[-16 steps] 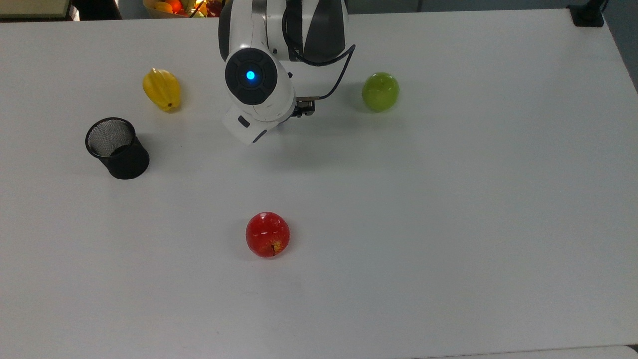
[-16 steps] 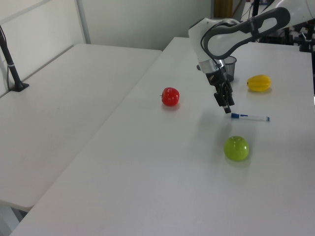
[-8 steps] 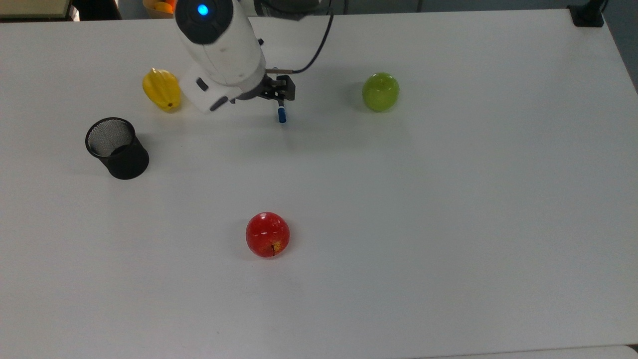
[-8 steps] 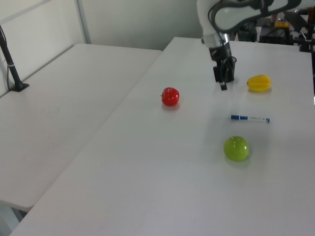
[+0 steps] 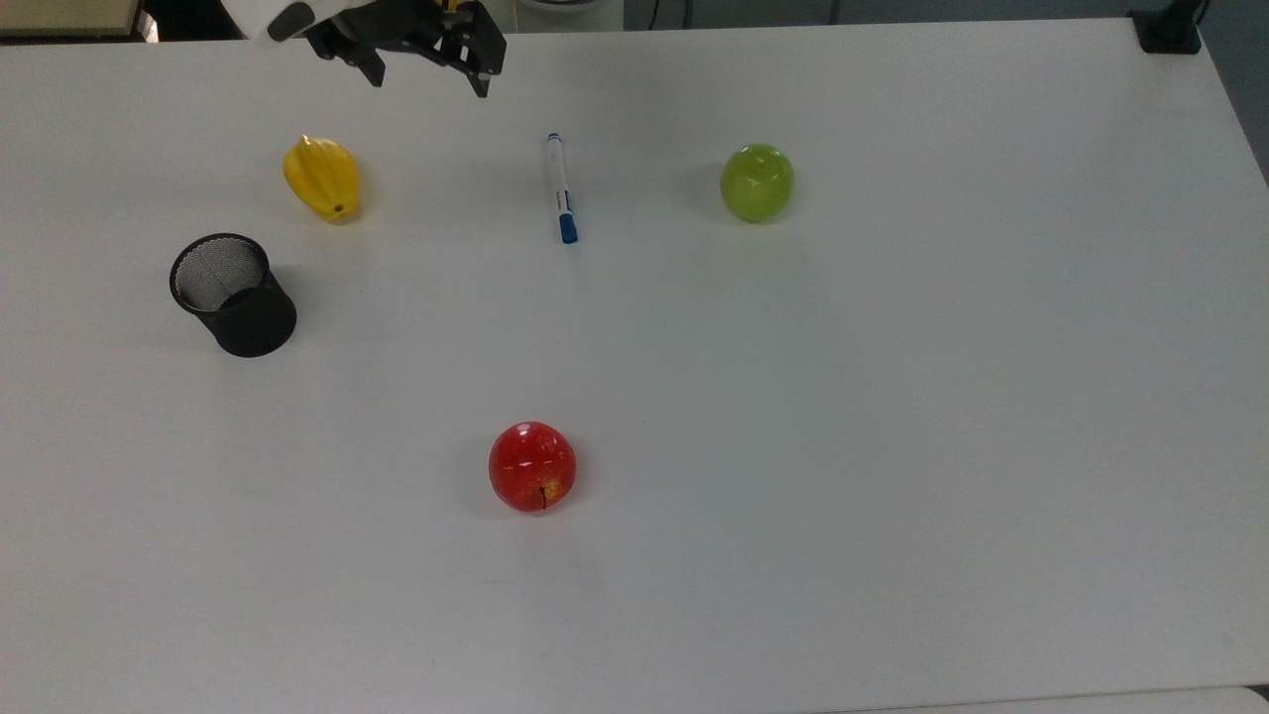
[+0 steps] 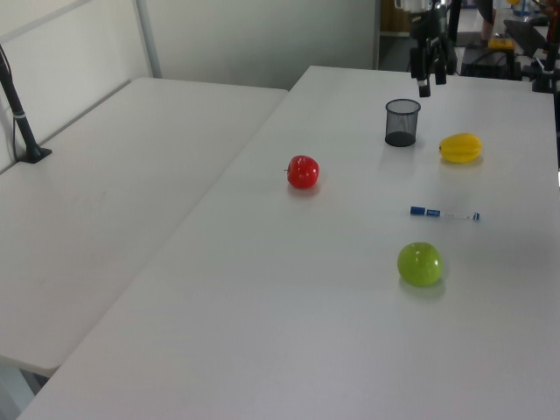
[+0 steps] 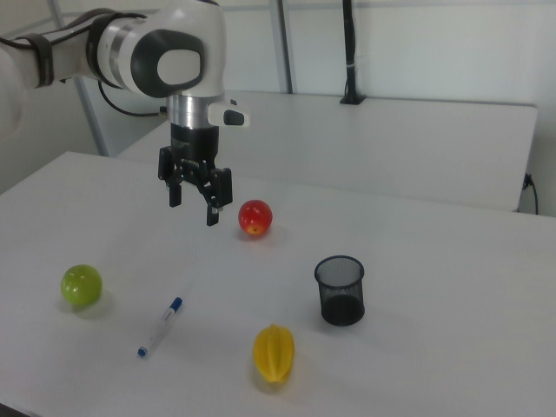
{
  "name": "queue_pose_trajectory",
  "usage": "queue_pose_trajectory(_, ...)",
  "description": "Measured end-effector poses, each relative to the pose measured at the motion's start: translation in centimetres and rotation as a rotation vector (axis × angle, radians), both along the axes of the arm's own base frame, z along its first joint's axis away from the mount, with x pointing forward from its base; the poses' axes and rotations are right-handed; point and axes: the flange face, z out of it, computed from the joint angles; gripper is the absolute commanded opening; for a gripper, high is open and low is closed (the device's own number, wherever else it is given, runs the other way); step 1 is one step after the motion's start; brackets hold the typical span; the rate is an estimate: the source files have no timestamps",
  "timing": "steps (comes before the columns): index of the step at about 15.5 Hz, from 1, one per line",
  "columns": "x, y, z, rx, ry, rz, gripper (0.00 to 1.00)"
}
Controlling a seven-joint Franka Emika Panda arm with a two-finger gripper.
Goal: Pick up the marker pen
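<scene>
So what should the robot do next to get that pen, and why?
Probably swing the pincer back over the marker pen and lower it. The pincer hangs open and empty, high above the table, while the pen lies flat between the yellow fruit and green apple.

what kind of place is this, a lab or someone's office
Most likely a robotics lab: a robot arm's gripper hangs open over a bare white table with staged props, a marker pen, a red apple and a mesh pen cup.

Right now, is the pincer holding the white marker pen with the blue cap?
No, the white blue-capped marker pen lies flat on the table, apart from the open pincer.
</scene>
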Motion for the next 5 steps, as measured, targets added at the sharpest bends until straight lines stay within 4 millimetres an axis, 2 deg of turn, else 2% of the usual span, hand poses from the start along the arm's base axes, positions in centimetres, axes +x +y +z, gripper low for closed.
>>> queue_pose_trajectory(2, -0.49, -0.16, 0.8, 0.001, -0.001, -0.002, 1.0)
queue_pose_trajectory(5, -0.58, -0.4, 0.97, 0.001, -0.004, -0.006, 1.0)
